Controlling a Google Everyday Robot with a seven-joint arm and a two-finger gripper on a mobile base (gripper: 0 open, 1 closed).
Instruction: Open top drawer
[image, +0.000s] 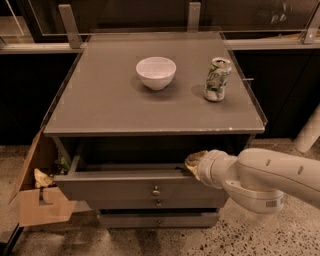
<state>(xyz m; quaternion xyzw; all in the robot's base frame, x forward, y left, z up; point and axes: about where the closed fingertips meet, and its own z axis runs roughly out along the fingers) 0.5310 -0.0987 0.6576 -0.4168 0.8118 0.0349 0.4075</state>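
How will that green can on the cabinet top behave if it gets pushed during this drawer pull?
The can stands upright, tall for its base, so a push would likely tip it, then it may roll. Its wall looks crumpled, suggesting thin, light metal. The gripper is at the top drawer's upper edge, below the cabinet top, away from it.

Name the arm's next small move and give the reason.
Probably pull the gripper straight outward: it sits at the front rim of the top drawer, which stands only partly out from under the tabletop.
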